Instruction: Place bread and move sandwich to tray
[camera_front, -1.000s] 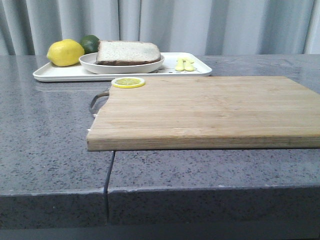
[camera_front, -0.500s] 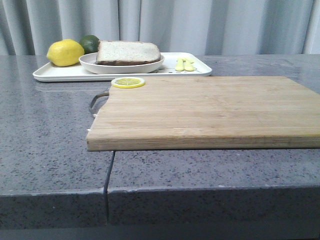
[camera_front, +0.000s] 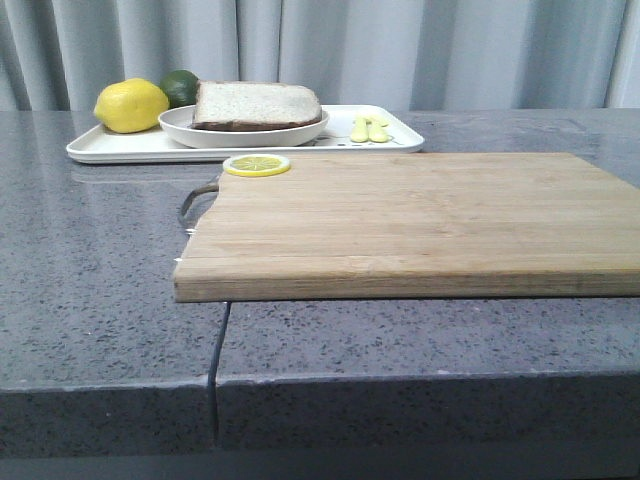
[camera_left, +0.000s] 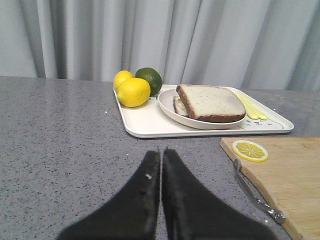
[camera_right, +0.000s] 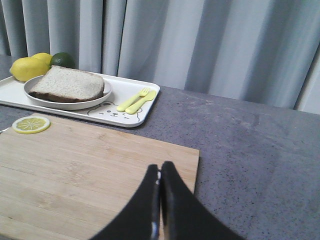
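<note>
Both tools pressed together, holding nothing: left tool (camera_left: 161, 192) over bare bench (camera_front: 100, 260), right tool (camera_right: 160, 200) over the cutting board (camera_front: 420, 220). Sandwich (camera_front: 255, 105) sits on its plate (camera_front: 243, 133), already on the tray (camera_front: 130, 147) toward the bench's far left corner, ahead and to the right of our left tool, the nearer one. Bread (camera_left: 210, 102) is the top slice, long axis along the tray's length. We judge placement done; no further reach needed. No legible writing, only a bear drawing (camera_right: 107, 112) on the tray.
</note>
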